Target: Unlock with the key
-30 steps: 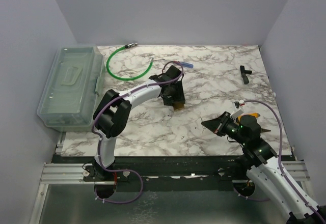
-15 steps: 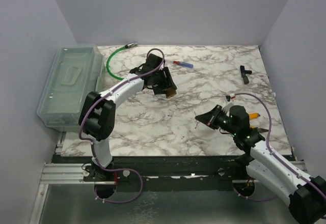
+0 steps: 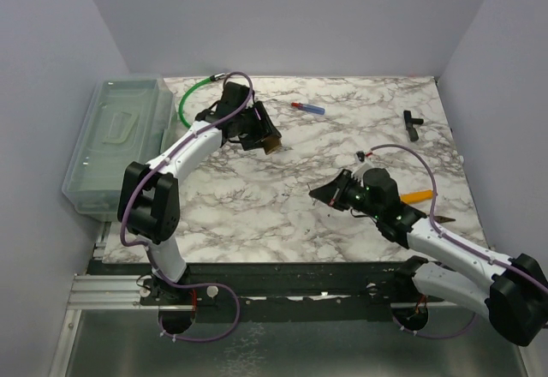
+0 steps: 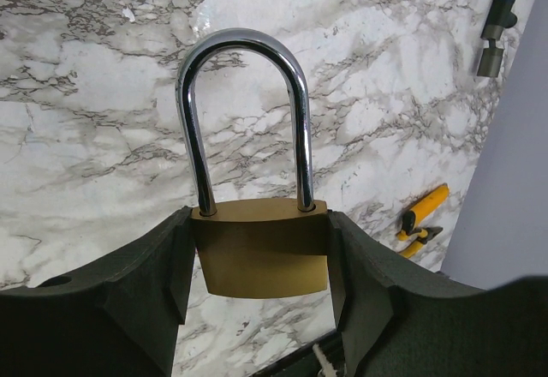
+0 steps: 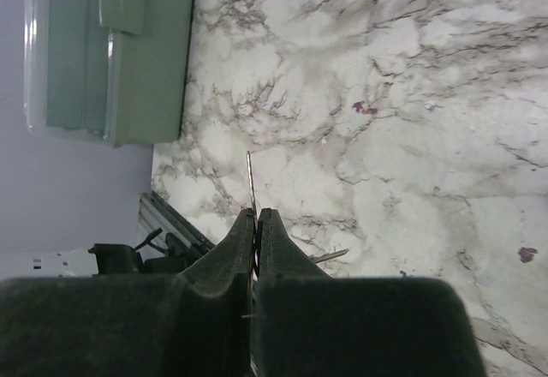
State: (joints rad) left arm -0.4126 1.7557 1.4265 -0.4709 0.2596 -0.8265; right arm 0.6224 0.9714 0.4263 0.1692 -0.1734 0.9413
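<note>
Clamping the brass padlock [image 4: 261,261] by its body in the left gripper [image 3: 262,134] and pinching the key [image 5: 250,180] in the closed right gripper [image 5: 256,223], above a grey-veined white marble tabletop [image 3: 257,197] between pale lilac walls [image 3: 282,17].

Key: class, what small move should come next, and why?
Probably carry the right gripper a little toward the left gripper. It is shut on the key, blade sticking out; the left is shut on the padlock, its shackle closed. In the top view the two are apart, so the key cannot reach the lock yet. The keyhole is not visible.
</note>
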